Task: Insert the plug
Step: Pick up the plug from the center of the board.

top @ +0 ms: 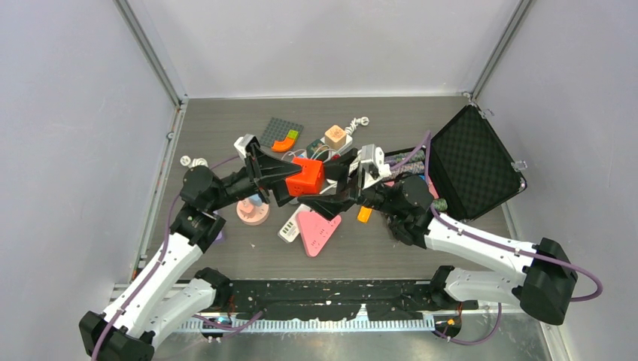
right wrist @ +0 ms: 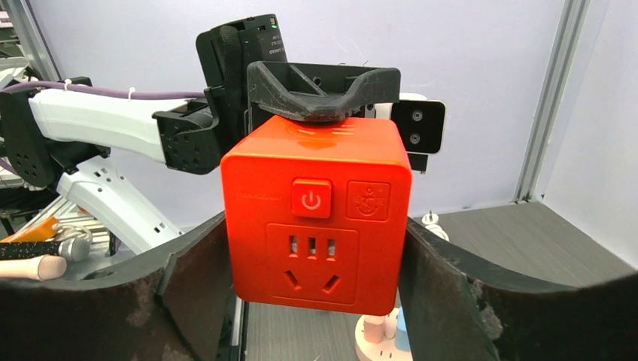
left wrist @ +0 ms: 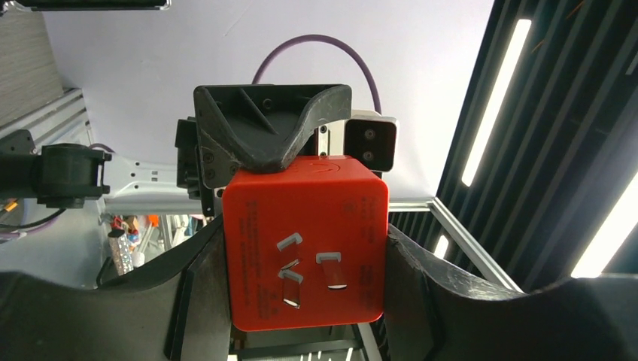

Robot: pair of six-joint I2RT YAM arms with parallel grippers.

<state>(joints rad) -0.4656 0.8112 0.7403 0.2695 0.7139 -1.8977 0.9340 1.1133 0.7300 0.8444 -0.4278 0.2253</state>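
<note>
The left pincer (left wrist: 305,289) is clenched on the red plug (top: 305,177), with fingers against two opposite sides. The right pincer (right wrist: 316,301) grasps the same plug across its other two sides. The plug is held between both arms above the middle of the desk (top: 218,139), prongs toward the left wrist and socket face toward the right.

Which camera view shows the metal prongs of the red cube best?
Left wrist: the prongs face it on the cube. Right wrist shows only the socket face; top shows the cube small, prongs hidden.
</note>
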